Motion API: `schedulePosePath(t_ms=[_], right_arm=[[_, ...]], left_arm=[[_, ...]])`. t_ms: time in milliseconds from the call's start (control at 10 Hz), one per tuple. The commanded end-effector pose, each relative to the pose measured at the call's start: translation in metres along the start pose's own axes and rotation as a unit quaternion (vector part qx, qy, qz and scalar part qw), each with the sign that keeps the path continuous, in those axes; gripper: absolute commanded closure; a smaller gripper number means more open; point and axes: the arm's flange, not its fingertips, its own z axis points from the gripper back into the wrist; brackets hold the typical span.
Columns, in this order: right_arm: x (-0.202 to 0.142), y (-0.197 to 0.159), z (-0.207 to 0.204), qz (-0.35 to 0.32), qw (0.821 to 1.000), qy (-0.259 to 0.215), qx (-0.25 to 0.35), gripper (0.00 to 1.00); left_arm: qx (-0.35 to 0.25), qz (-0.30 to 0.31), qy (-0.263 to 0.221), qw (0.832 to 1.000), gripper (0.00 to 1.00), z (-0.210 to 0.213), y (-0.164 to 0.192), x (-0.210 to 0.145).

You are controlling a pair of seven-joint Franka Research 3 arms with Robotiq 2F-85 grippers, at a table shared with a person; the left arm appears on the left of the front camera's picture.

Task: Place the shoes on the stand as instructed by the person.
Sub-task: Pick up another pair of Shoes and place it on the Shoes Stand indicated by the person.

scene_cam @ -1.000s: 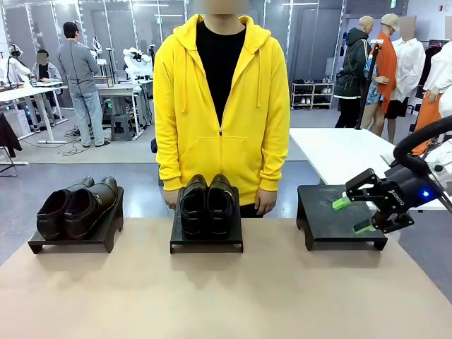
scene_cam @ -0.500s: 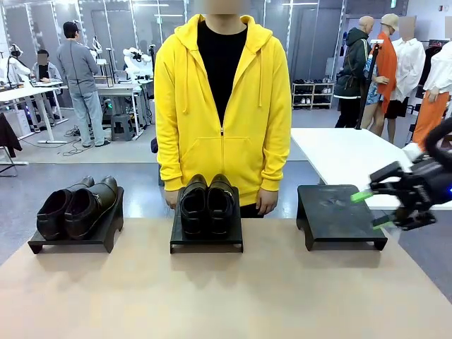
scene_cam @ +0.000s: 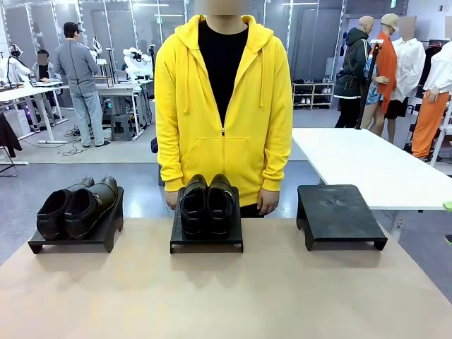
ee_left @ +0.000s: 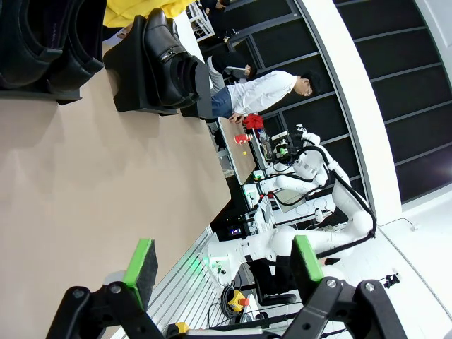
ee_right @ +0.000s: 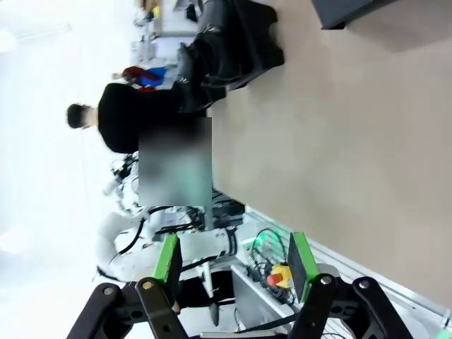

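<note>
Two pairs of glossy black shoes rest on black stands: one pair [scene_cam: 74,206] on the left stand [scene_cam: 74,240], the other [scene_cam: 207,203] on the middle stand [scene_cam: 206,240]. The right stand [scene_cam: 337,215] holds nothing. Behind the middle stand is the person [scene_cam: 222,106] in a yellow hoodie, both hands hanging at the table's far edge. My left gripper [ee_left: 224,260] is open and empty over the table's side, with shoes [ee_left: 169,60] far ahead. My right gripper [ee_right: 234,258] is open and empty too, well back from the shoes [ee_right: 226,42]; two green pads peek in at the right edge.
The tan table [scene_cam: 226,289] is bare in front of the stands. A white table [scene_cam: 360,166] stands behind the right stand. Other people and workbenches are far back in the room.
My right gripper has pulled back to the right, from beside the right stand to the picture's edge. Shoes, stands and the person have stayed put.
</note>
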Motion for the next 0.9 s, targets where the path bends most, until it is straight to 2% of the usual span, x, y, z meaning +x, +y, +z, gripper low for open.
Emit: schedulePosePath(t_ms=[0,300,400,800], right_arm=[[0.016,-0.022,0.005,0.003,0.999,0.020,0.046,0.23],[0.031,-0.040,0.007,-0.015,0.996,0.016,0.082,0.23],[0.012,-0.035,0.002,-0.012,0.998,0.017,0.052,0.23],[0.012,-0.035,0.002,-0.012,0.998,0.017,0.052,0.23]], left_arm=[[0.001,-0.011,-0.008,1.000,0.04,-0.002,-0.002,0.000],[0.001,-0.011,-0.008,1.000,0.04,-0.002,-0.002,0.000],[0.001,-0.011,-0.008,1.000,0.04,-0.002,-0.002,0.000],[0.001,-0.011,-0.008,1.000,0.04,-0.002,-0.002,0.000]])
